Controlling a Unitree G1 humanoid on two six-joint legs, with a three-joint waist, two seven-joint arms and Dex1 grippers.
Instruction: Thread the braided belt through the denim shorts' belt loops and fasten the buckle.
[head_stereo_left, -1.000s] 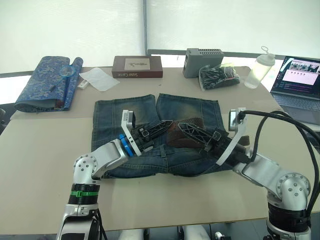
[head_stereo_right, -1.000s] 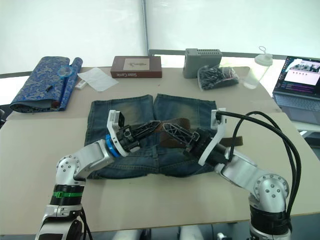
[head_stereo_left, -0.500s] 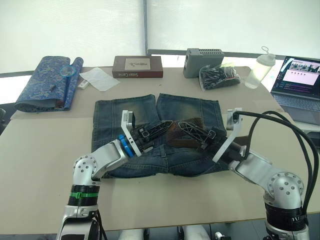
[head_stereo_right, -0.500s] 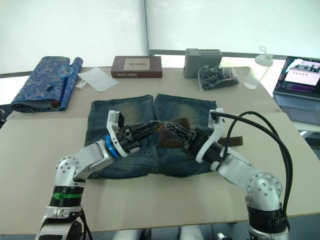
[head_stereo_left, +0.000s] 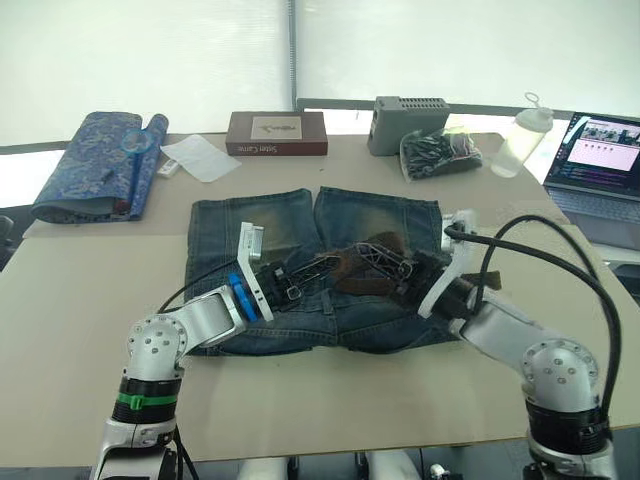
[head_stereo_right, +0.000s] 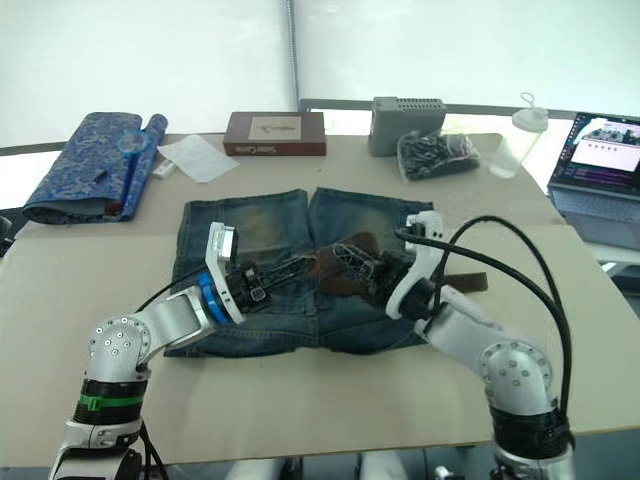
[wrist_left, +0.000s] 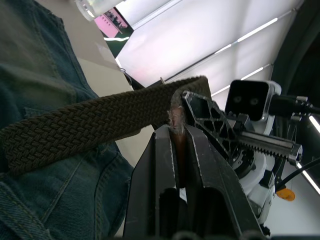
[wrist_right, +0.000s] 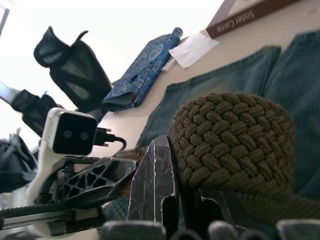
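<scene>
The denim shorts (head_stereo_left: 260, 225) lie flat mid-table, legs pointing away from me. Above their middle both grippers meet on the braided belt (head_stereo_left: 362, 274). My left gripper (head_stereo_left: 336, 263) is shut on the strap's thin end, which the left wrist view shows pinched between its fingers (wrist_left: 165, 165). My right gripper (head_stereo_left: 364, 253) is shut on a folded hump of the braided belt (wrist_right: 232, 132), tip to tip with the left one. The belt's other part trails off to the right (head_stereo_right: 468, 283) over the shorts' edge. I cannot make out the belt loops or the buckle.
Along the table's far edge stand a blue patterned fabric roll (head_stereo_left: 90, 165), white paper (head_stereo_left: 200, 157), a brown box (head_stereo_left: 276, 133), a grey box (head_stereo_left: 410, 110), a bag of black parts (head_stereo_left: 440, 155) and a bottle (head_stereo_left: 523, 140). A laptop (head_stereo_left: 600, 160) sits at the right.
The right gripper has closed on the belt's hump by the left fingertips. The left arm has drawn back and dropped lower.
</scene>
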